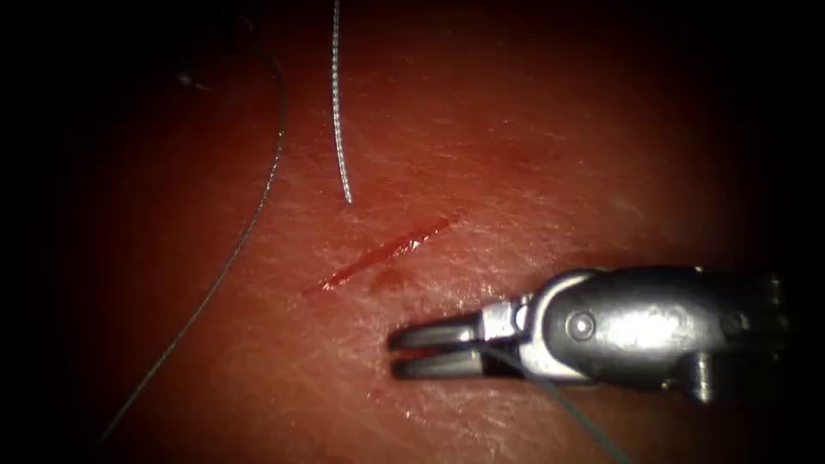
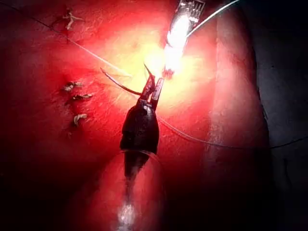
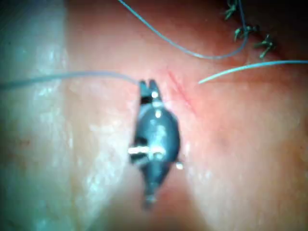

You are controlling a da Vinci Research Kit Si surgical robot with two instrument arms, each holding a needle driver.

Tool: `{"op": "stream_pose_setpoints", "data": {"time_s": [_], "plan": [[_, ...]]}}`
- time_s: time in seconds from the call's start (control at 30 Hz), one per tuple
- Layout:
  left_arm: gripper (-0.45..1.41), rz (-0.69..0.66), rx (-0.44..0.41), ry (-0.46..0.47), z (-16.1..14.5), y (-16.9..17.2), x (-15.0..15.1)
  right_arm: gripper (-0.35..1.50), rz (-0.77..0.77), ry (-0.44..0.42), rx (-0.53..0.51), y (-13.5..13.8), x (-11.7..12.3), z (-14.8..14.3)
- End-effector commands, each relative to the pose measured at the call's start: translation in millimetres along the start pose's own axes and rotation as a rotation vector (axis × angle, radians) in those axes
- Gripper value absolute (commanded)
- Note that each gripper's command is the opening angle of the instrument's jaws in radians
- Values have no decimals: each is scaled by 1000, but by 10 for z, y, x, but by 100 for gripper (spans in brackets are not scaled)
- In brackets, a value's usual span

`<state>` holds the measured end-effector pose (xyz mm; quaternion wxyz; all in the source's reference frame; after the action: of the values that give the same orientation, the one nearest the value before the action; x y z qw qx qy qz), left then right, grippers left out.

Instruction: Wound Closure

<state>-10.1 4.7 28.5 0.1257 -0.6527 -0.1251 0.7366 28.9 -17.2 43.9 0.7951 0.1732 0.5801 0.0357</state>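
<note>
The cut [image 1: 387, 251] runs slanted across the tissue [image 1: 533, 155], red and narrow. My right tool [image 1: 395, 353] lies just below and to the right of it. Its jaws are nearly together on the thread [image 1: 567, 404], which leaves their base. In the right wrist view the same jaws [image 3: 148, 85] sit beside the cut [image 3: 180, 91], and the thread [image 3: 62, 77] leads away from them. My left tool [image 2: 153, 84] hangs above the tissue, shut on a thin dark curved needle [image 2: 120, 85] near one end. That needle is out of the tissue.
A long dark thread [image 1: 249, 228] curves over the tissue left of the cut. A pale free thread end [image 1: 339, 129] stops just above the cut. Older knotted stitches [image 2: 74, 98] [image 3: 245, 31] lie off to one side. The right tool [image 2: 175, 38] is brightly lit near the left jaws.
</note>
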Motion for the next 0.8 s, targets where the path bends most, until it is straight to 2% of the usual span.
{"op": "stream_pose_setpoints", "data": {"time_s": [0.03,0.3,0.43,0.63,0.8], "plan": [[-33,-3,-1,1,6,3,-8,-35,0,-6,6,-5,-3,8],[-33,-3,-1,1,6,3,-8,-35,-4,-38,61,-19,-1,-2],[-33,-9,-2,-2,6,3,-8,-35,-18,-58,159,-43,0,-17],[-33,-14,-1,-2,7,2,-9,-35,-11,-77,246,-83,8,-37],[-33,-14,0,-2,8,2,-9,-35,-20,-100,300,-102,11,-39]]}}
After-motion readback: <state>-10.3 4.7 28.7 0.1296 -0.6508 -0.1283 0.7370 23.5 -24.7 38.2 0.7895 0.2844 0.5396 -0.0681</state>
